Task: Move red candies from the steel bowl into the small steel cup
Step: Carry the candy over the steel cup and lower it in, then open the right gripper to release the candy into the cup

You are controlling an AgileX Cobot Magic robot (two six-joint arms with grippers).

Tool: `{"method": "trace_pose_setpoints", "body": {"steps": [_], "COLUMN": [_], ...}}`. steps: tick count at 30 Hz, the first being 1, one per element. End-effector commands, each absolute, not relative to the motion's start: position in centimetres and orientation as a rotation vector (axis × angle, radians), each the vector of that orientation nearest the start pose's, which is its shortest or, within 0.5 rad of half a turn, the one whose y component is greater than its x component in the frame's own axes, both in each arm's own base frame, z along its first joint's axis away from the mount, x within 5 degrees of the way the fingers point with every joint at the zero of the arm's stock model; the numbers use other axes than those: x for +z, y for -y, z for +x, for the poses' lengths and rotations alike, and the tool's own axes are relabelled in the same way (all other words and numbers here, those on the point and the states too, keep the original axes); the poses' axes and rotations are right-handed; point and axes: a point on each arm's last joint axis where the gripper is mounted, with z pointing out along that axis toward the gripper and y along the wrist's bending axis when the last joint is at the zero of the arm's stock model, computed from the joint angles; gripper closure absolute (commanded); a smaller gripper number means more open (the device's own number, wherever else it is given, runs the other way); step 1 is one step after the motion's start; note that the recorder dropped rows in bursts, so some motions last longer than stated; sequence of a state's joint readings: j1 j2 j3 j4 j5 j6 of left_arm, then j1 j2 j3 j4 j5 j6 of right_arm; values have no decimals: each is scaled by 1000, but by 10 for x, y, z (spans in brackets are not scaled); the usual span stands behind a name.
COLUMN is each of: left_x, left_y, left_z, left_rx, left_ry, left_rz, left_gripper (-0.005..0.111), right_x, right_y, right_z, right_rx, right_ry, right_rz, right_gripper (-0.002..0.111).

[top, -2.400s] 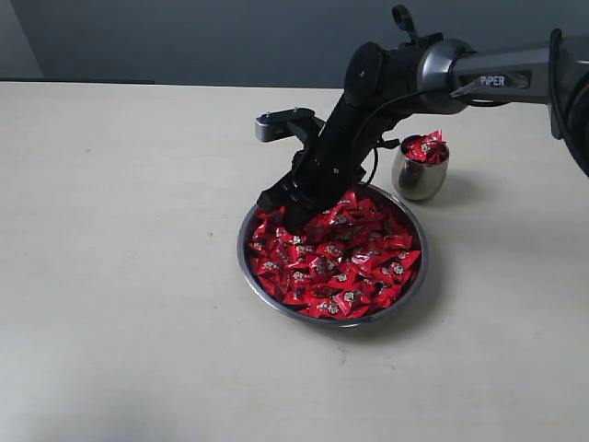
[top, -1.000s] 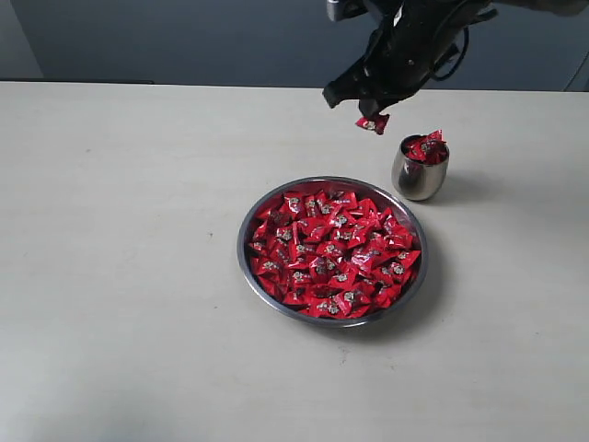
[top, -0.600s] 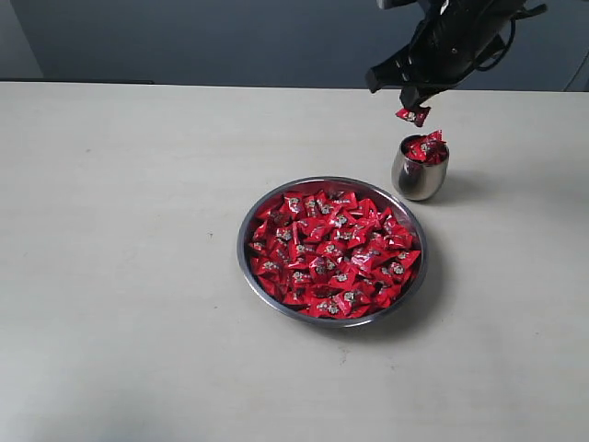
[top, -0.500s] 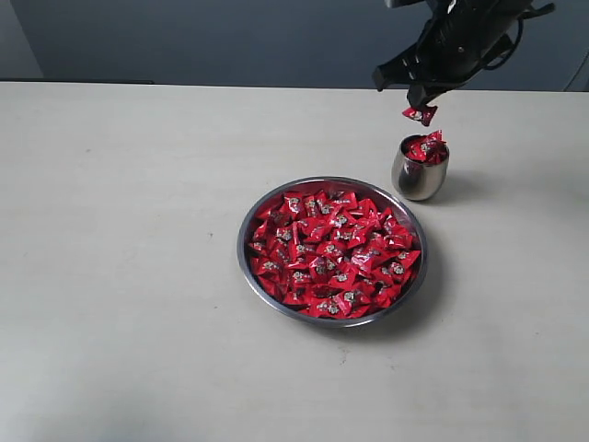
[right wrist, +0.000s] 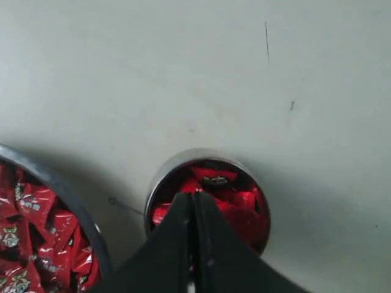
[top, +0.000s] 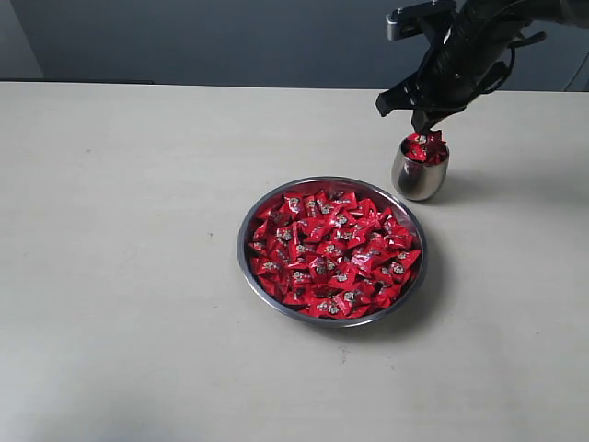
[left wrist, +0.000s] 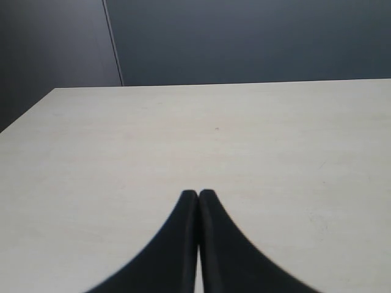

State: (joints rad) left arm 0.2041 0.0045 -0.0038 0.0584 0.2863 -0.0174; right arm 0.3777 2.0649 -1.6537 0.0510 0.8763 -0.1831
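We hang the right gripper (top: 421, 127), clamped on a red candy (top: 417, 140), just over the small steel cup (top: 420, 177) for a sure drop.

Pale table (top: 138, 276), dark wall (top: 230, 37)

The end effector (right wrist: 192, 198), jaws pressed together, hangs over the small steel cup (right wrist: 195, 154) of red candies (right wrist: 244, 204) (steel bowl (right wrist: 67, 189) rim just beside) on the bench (right wrist: 183, 73).
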Motion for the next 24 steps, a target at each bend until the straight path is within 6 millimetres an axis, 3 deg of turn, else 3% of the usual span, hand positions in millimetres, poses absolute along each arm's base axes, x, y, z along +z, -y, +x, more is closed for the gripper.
{"method": "trace_pose_setpoints", "body": {"steps": [1,9,24], "left_x": [187,187,187], "left_y": [-12,-12,-12], "left_z": [53,53,53], "left_rx": [189,189,189], "left_ry": [-1765,-1765,-1765], "left_rz": [-150,-150,-150], "left_gripper": [106,106,106], "right_x": [200,186,186], "right_y": [-165,-166,-166], "right_z": [418,421,421], "right_rx": [76,66,66], "right_ry": [-2679,-2700,-2702], "right_rz": [-748,-755,-756], "right_gripper": [109,109,109]}}
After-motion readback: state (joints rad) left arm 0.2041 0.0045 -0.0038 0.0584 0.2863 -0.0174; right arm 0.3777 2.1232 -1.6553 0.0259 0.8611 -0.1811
